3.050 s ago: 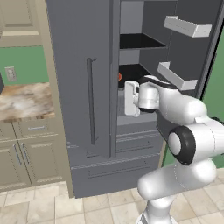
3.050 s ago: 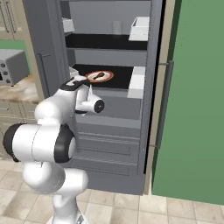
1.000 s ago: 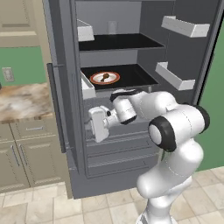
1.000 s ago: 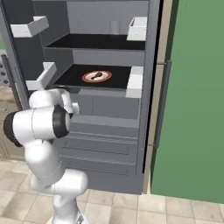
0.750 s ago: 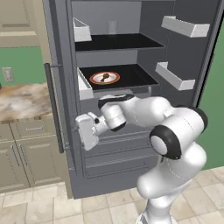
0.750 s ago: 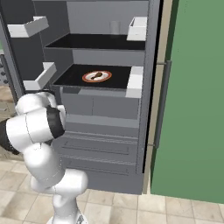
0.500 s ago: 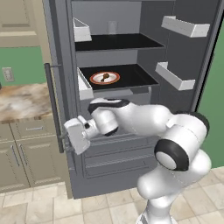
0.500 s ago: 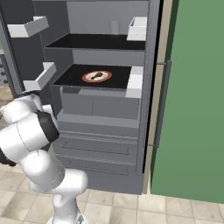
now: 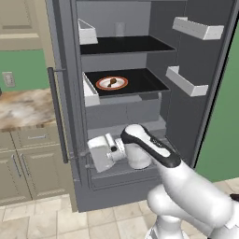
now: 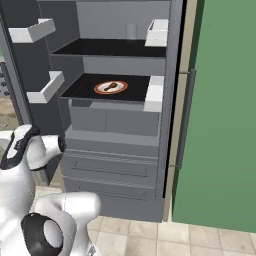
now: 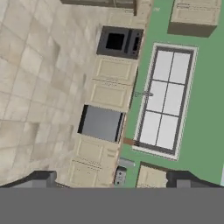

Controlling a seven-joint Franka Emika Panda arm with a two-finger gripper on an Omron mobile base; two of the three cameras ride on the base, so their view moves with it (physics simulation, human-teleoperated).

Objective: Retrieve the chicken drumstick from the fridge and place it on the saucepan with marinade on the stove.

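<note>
The fridge [image 9: 196, 107] stands open. The chicken drumstick [image 9: 111, 83] lies on a round plate [image 9: 122, 85] near the centre of the middle shelf [image 9: 144, 81]. The gripper [image 11: 111, 180], jaws wide apart and empty, hangs low beside the left door, facing away.

Marble counter [image 9: 21, 109], beige cabinets [image 9: 32, 163]

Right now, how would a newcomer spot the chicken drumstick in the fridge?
Look into the open grey fridge and find its second dark shelf down. A round white plate with an orange rim sits there, and the chicken drumstick is the small brown lump at its middle. The only other item inside, a pale cup, stands one shelf higher.
</note>
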